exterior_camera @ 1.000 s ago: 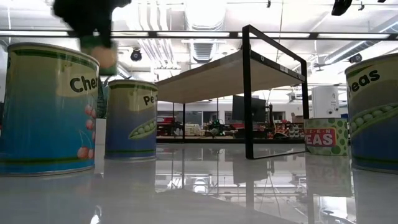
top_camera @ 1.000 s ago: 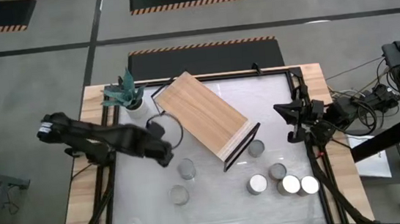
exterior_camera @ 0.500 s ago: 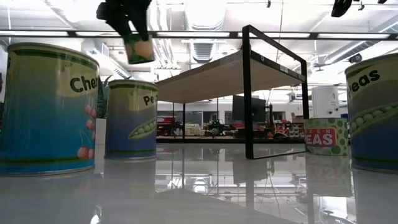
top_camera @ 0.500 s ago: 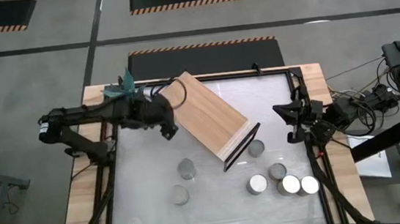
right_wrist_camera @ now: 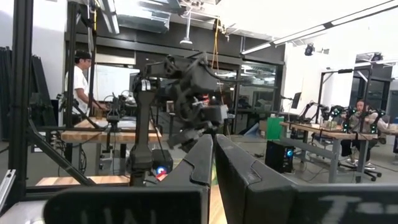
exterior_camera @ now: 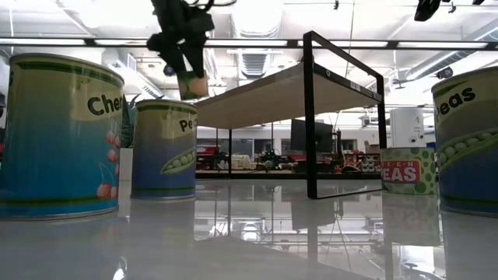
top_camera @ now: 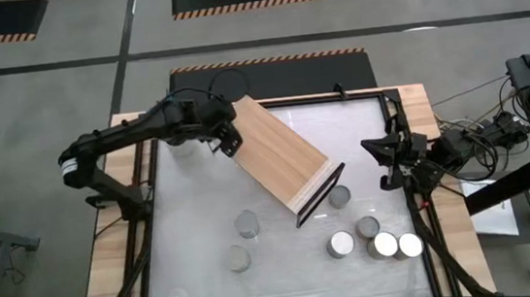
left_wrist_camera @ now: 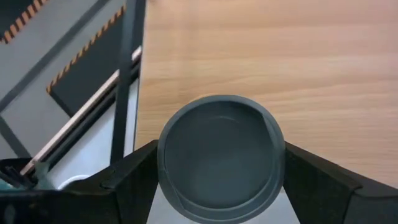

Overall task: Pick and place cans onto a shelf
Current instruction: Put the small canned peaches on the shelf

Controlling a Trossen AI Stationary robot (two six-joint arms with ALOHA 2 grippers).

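My left gripper [top_camera: 228,140] carries a can [left_wrist_camera: 221,155] above the far left end of the shelf [top_camera: 270,153], a light-wood board on a black wire frame standing slantwise on the table. In the low view the can [exterior_camera: 192,84] hangs slightly higher than the board [exterior_camera: 280,93]. Several more cans stand on the white tabletop: two [top_camera: 247,224] [top_camera: 239,258] near the middle and a group [top_camera: 367,227] at the near right. My right gripper [right_wrist_camera: 213,149] is shut on nothing, parked at the table's right edge [top_camera: 382,149]. My left gripper pinches the can's round side wall [left_wrist_camera: 163,163] between its two fingers, one on each side. The fingers [left_wrist_camera: 134,177] slant down from the table's left. The can is lifted clear above the shelf board, tilted, its dull grey end facing the wrist camera.
Close to the low camera stand big labelled cans, two on the left [exterior_camera: 62,136] [exterior_camera: 163,148] and two on the right [exterior_camera: 467,140] [exterior_camera: 408,169]. The table's black frame [top_camera: 280,101] runs just beyond the shelf's far end. People sit at desks in the room behind [right_wrist_camera: 79,81].
My left gripper has swung with the can from the table's left-middle toward the far edge and rightward, to above the shelf's far left end, rolling at the wrist. The can has stayed lifted between the fingers. The cans on the table have not moved.
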